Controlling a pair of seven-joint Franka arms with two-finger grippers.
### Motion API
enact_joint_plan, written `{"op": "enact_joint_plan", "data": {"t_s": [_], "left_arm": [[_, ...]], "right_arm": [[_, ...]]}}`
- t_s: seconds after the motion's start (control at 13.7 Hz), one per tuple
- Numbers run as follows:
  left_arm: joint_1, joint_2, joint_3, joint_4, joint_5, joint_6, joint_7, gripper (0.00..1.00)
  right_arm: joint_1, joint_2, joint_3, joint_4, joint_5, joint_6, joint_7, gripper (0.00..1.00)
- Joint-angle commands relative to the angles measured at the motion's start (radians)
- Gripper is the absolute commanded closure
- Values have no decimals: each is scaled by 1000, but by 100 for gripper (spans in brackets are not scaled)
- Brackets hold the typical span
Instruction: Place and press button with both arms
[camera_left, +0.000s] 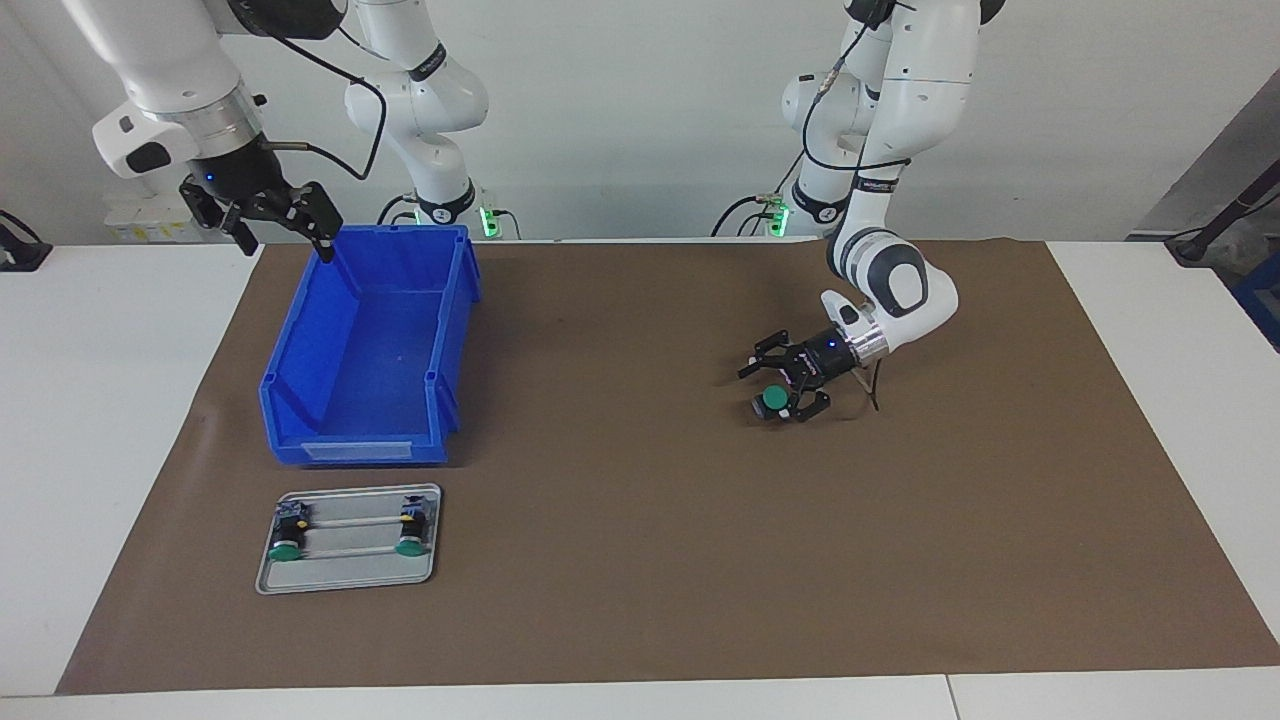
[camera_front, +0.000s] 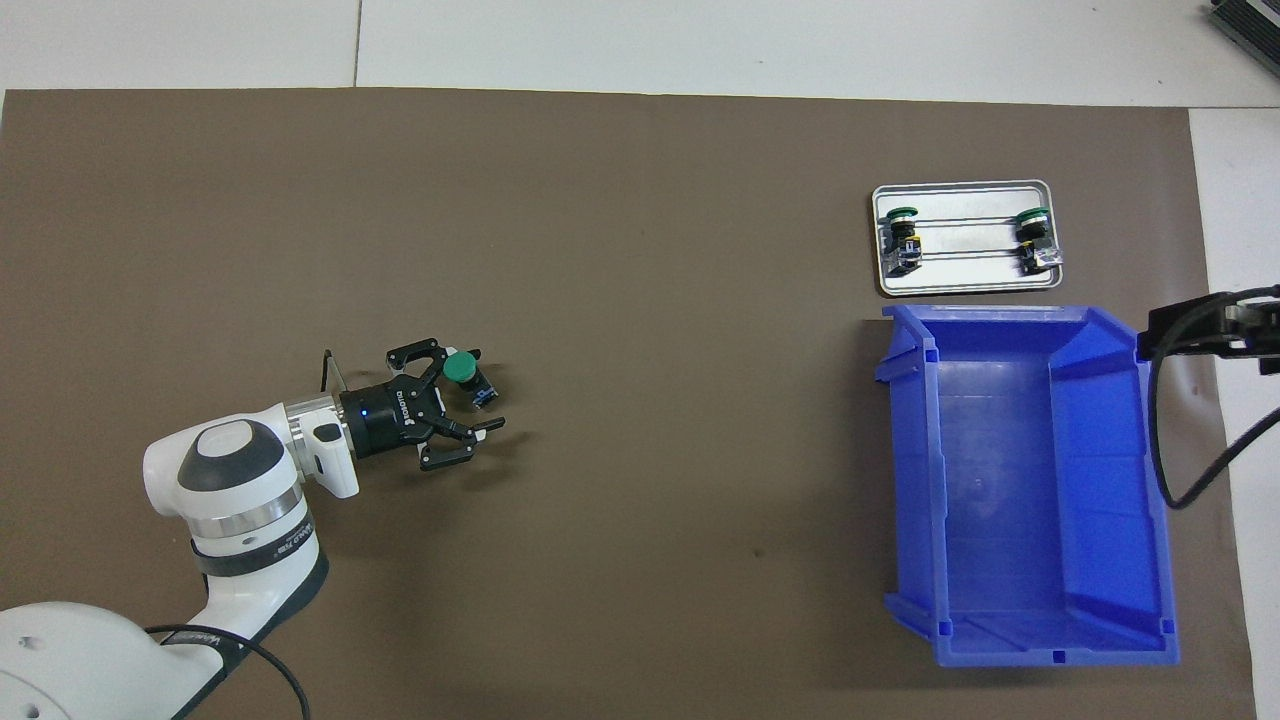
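A green-capped button (camera_left: 772, 398) stands tilted, cap up, on the brown mat (camera_left: 640, 560), toward the left arm's end of the table. My left gripper (camera_left: 778, 384) is low over the mat, open, with the button between its fingers, close to one of them. In the overhead view the button (camera_front: 461, 369) shows just inside the left gripper (camera_front: 468, 400). My right gripper (camera_left: 265, 215) is open and empty, raised over the nearer corner of the blue bin (camera_left: 300, 360); only part of it (camera_front: 1205, 330) shows in the overhead view.
A small metal tray (camera_left: 345, 585) with two more green buttons (camera_left: 287, 550) (camera_left: 407, 546) lies farther from the robots than the empty blue bin. In the overhead view the tray (camera_front: 965, 285) sits just above the bin (camera_front: 1110, 480).
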Motion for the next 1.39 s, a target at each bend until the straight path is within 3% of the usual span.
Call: {"op": "enact_joint_plan", "data": {"t_s": [0.0, 0.44, 0.73, 1.31], "left_arm": [[1, -9, -1, -29, -13, 11, 28, 5], [4, -10, 0, -29, -12, 0, 26, 4], [20, -19, 2, -58, 4, -7, 25, 4], [222, -27, 3, -44, 307, -90, 8, 4]], "right_arm": [[-9, -18, 3, -23, -4, 11, 12, 0], [2, -14, 1, -20, -2, 22, 12, 0], [45, -12, -42, -17, -2, 25, 12, 0], [40, -12, -43, -15, 9, 28, 12, 0]]}}
